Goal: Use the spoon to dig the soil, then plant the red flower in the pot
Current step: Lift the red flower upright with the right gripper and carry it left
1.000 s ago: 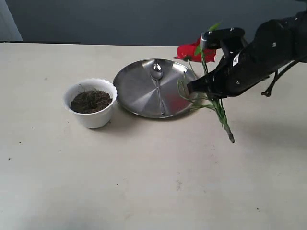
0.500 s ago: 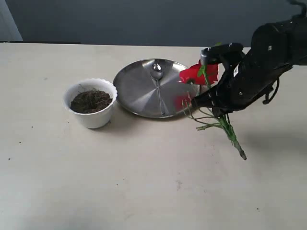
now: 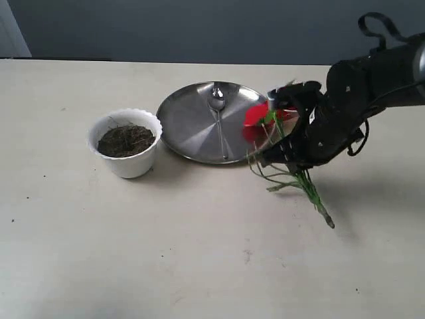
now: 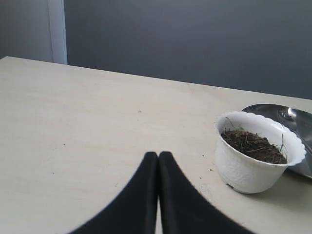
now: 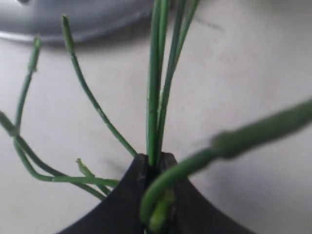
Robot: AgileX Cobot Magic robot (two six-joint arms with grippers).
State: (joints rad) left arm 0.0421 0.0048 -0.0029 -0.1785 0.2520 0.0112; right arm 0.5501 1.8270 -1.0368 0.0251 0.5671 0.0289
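The red flower (image 3: 255, 116) has bright red petals on thin green stems with narrow sprigs. It hangs tilted above the table (image 3: 199, 252), just beside the steel plate (image 3: 189, 126), bloom toward the plate and stem end pointing down and away. The right gripper (image 3: 287, 156) is clamped on its stems. Since half a second ago, the flower has dropped lower and nearer the plate. The left gripper (image 4: 158, 161) is closed on nothing near the white pot (image 3: 126, 163).

A round steel plate (image 3: 192, 129) lies on the beige table (image 3: 133, 232).
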